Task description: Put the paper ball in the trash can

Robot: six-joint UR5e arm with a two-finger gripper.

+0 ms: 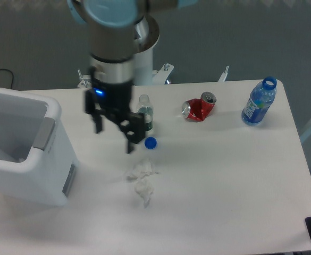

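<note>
The trash can (44, 175) is a large white boxy bin with a grey side panel, standing at the table's left edge. My gripper (114, 139) hangs above the table just right of the bin, pointing down. Its two black fingers (129, 144) are spread apart with nothing between them. I cannot make out the small compact paper ball; it is hidden or out of view. Two looser crumpled white tissue pieces (143, 170) lie on the table just below and to the right of the gripper.
A small clear bottle with a green label (144, 118) stands right behind the gripper, with a blue cap (150, 142) beside it. A crushed red can (199, 109) lies at mid-back. A capped blue bottle (259, 102) stands at the back right.
</note>
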